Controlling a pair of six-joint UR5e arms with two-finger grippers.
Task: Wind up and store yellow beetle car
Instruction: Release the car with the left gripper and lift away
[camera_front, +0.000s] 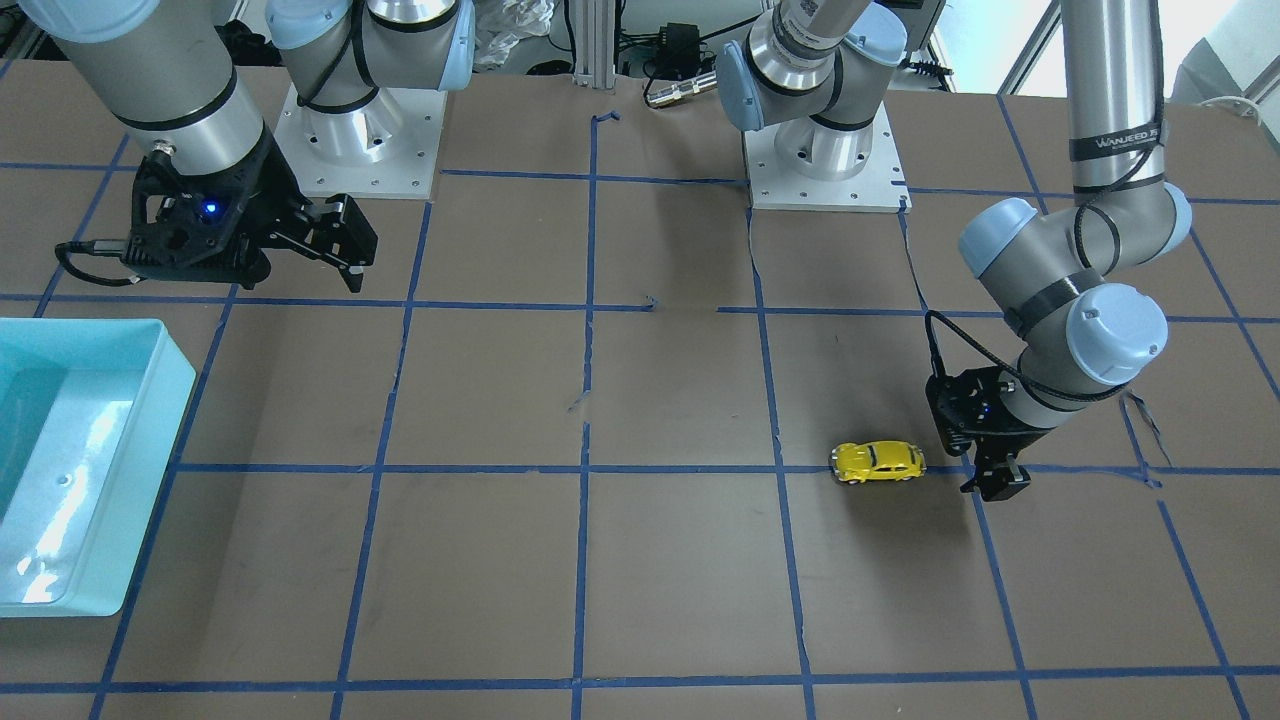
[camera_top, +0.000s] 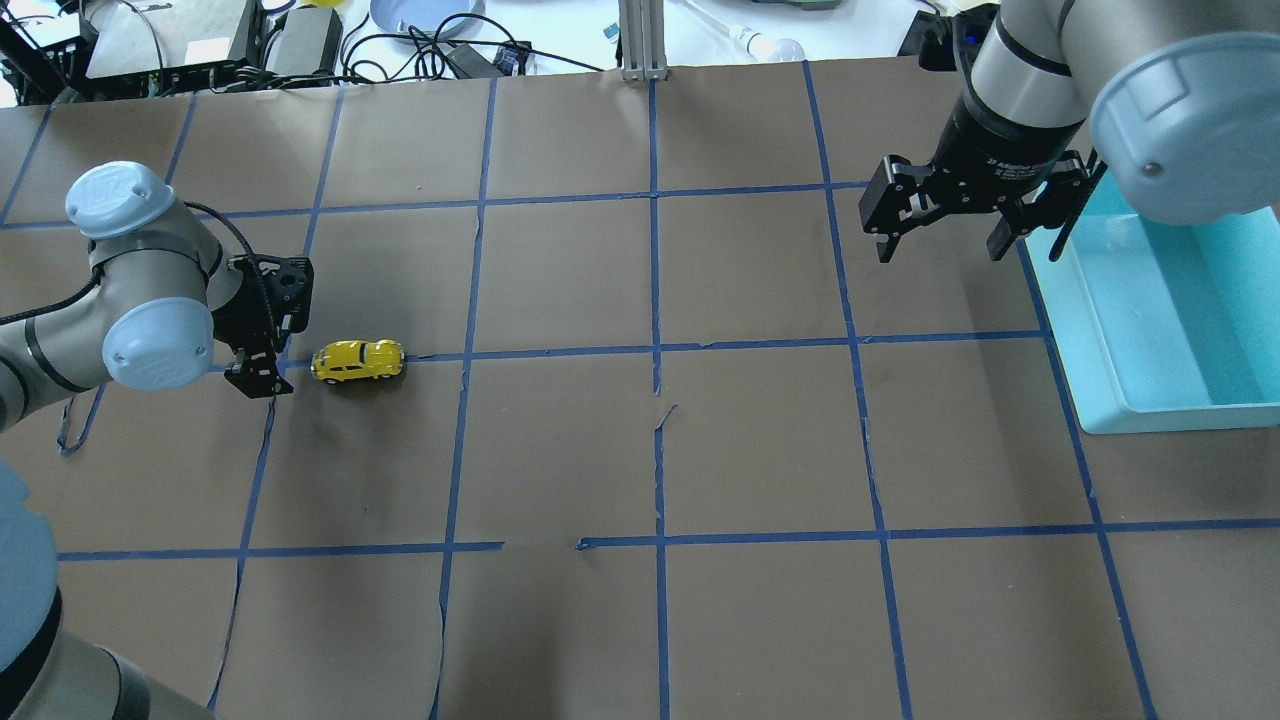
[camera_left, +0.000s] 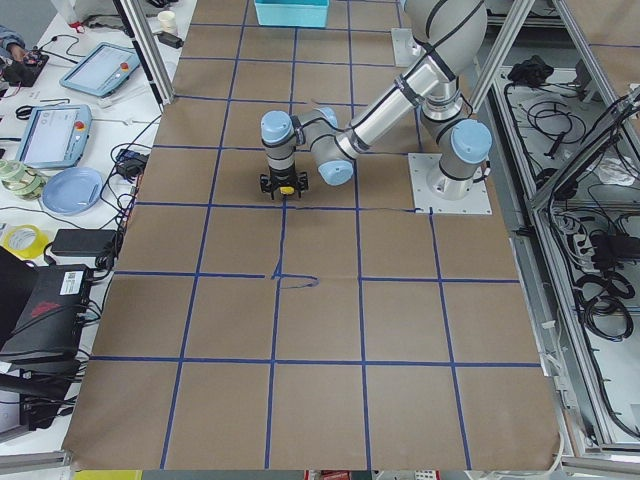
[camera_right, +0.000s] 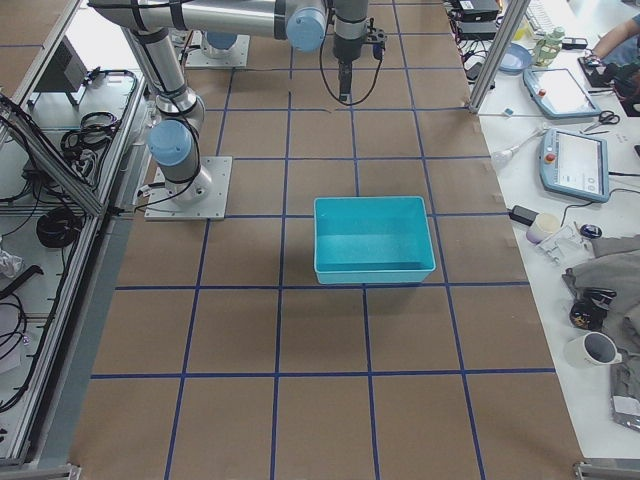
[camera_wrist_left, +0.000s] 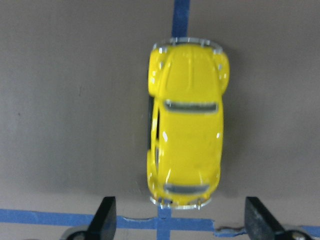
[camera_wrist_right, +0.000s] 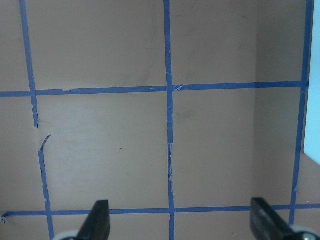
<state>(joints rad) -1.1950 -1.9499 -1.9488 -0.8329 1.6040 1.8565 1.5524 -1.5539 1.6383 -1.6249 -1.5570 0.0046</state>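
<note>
Your yellow beetle car sits centre frame in the left wrist view, on the blue tape, just ahead of the left gripper, which gapes wide and empty. Probably light, hard, slick: pinch its flanks mid-body.

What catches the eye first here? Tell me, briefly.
The yellow beetle car, bright on the brown table, sits on a blue tape line just ahead of the left gripper, its fingers open. A turquoise bin stands at the robot's right, beside the open right gripper.
</note>
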